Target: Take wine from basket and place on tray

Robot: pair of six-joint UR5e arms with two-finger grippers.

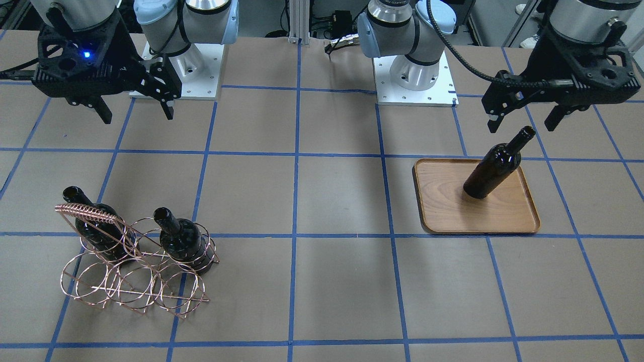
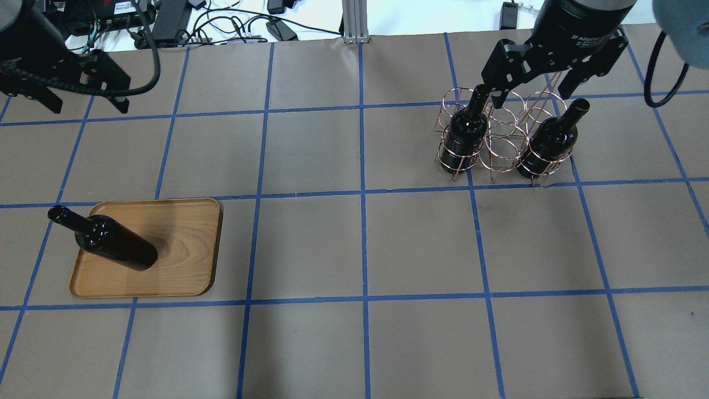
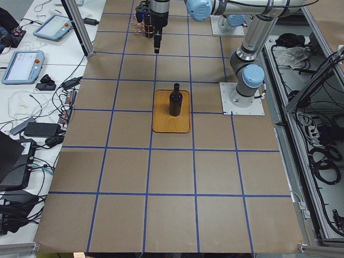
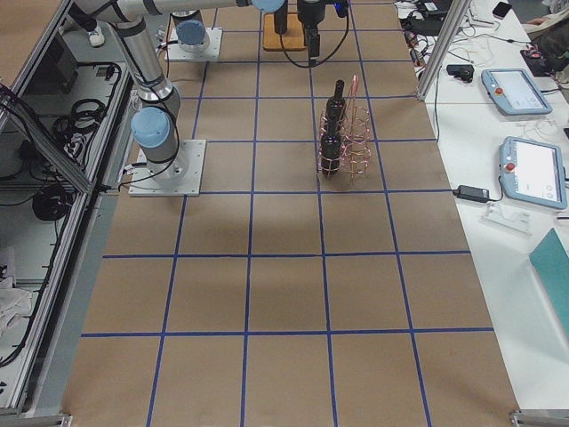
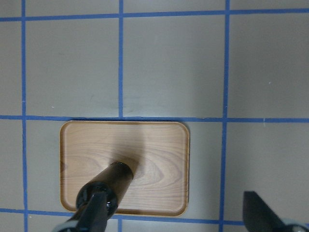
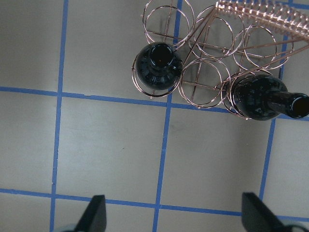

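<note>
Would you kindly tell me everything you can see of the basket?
The basket is a copper-coloured wire rack of round rings in two rows of three, with a coiled-wire handle on top. It stands upright on the table. The end rings of one row hold a dark bottle and a second bottle; the remaining rings are empty.

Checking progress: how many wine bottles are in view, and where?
3. The first bottle stands on the tray; a second bottle and a third bottle stand in the basket's end rings nearest the robot. None appears hidden.
</note>
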